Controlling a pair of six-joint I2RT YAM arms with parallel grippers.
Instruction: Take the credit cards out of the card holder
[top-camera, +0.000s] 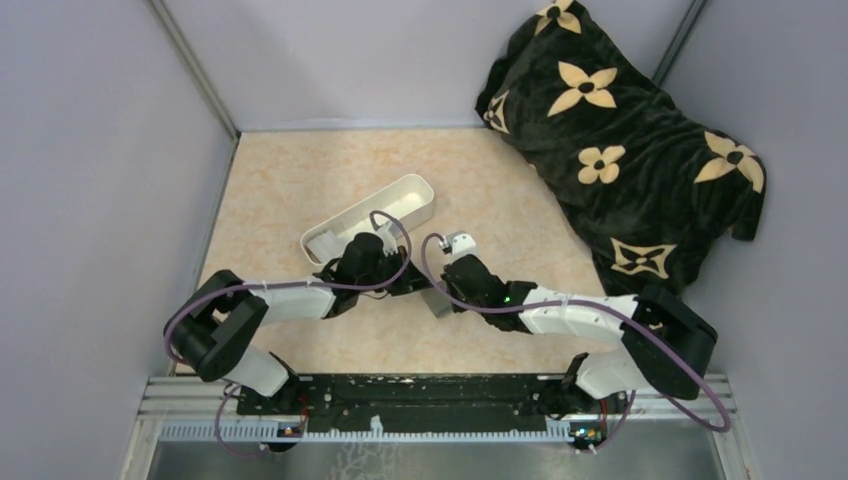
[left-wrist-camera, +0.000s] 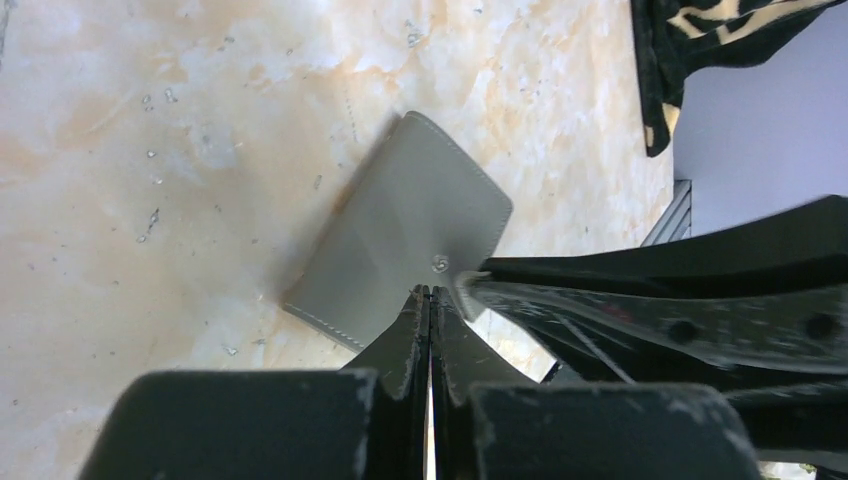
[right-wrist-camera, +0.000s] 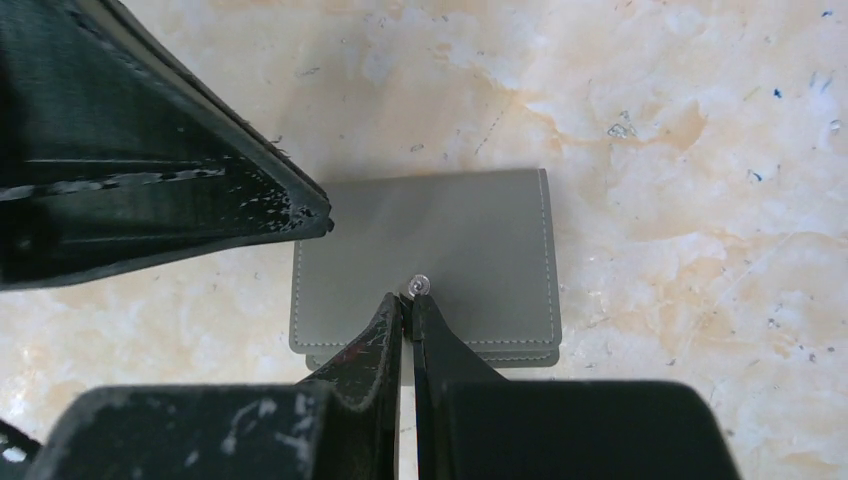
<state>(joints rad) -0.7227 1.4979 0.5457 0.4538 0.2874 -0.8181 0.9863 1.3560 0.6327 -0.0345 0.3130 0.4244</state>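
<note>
Card holder (right-wrist-camera: 430, 250): held closed, off bench (right-wrist-camera: 680, 150), long axis across right claw (right-wrist-camera: 407, 300). Touches tips of that and of left claw (left-wrist-camera: 431, 292) beside stud (right-wrist-camera: 420, 284), equally near both; each pinched fully together, apparently holding it. Hides cards.

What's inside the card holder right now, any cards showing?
The card holder is folded shut: only its grey outer cover and the snap stud show. Whatever is inside is covered by the cover, so no cards can be seen in any view.
</note>
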